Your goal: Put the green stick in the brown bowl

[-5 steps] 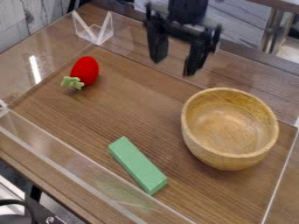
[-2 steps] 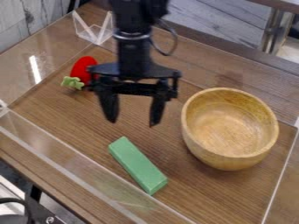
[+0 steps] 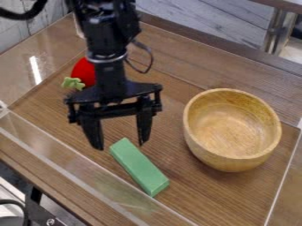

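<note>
Wooden tabletop (image 3: 195, 71), brown, plank lines visible, fills most of frame. Black gripper (image 3: 115, 132) comes down from top centre, covers upper middle and centre-left, pincer pointing at lower part of frame. Pincer spread wide, one finger toward the left, other toward centre, nothing pinched

Brown bowl (image 3: 232, 125) at right of frame, round, light wood, visible grain, thick rim, upright on tabletop, inside bare. Gripper is left of bowl, apart from it

Green stick (image 3: 139, 168) lies flat on tabletop, lower centre, outside bowl, below and left of it. Light green, long rectangular block, slanted: one end toward upper left, other toward lower right. Upper-left end sits just below the spread fingers in the view, near them; contact or height gap can't be told. Lower-right end well apart from gripper

Red strawberry (image 3: 83, 72) at upper left, on tabletop, partly hidden behind gripper, green leaves (image 3: 73, 84) showing at its lower left. Strawberry is well apart from bowl and stick. Black curved thing (image 3: 17, 210) at lower left corner, cut off by frame edge, too partial to identify
</note>
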{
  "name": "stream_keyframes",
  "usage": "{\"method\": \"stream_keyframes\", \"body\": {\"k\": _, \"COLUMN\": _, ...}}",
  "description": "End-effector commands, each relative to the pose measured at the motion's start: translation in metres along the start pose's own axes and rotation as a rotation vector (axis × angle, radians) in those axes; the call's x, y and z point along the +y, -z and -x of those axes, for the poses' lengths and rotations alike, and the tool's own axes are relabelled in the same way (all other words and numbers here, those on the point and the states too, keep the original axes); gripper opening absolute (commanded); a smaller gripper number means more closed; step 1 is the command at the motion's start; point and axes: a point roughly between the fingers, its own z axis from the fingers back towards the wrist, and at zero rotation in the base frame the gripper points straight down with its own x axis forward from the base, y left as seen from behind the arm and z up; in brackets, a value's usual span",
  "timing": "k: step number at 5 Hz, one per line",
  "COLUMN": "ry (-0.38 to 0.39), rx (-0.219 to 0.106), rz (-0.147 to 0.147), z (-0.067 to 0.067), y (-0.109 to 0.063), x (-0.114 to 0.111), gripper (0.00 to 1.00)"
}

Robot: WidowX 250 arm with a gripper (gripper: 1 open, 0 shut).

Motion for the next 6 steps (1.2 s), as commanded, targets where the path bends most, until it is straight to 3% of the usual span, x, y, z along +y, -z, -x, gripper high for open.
{"method": "stream_keyframes", "body": {"k": 1, "ry": -0.049, "rx": -0.015, "rz": 0.045, "z": -0.002, "y": 0.014, "x": -0.005, "gripper": 1.0}}
{"method": "stream_keyframes", "body": {"k": 2, "ry": -0.09, "rx": -0.008, "rz": 0.077, "z": -0.001, "y": 0.033, "x": -0.009, "gripper": 1.0}}
{"method": "stream_keyframes", "body": {"k": 3, "ry": -0.172, "rx": -0.018, "rz": 0.111, "z": -0.005, "y": 0.036, "x": -0.009, "gripper": 1.0}}
{"method": "stream_keyframes", "body": {"k": 6, "ry": -0.287, "rx": -0.048, "rz": 0.144, "z": -0.012, "y": 0.038, "x": -0.021, "gripper": 1.0}}
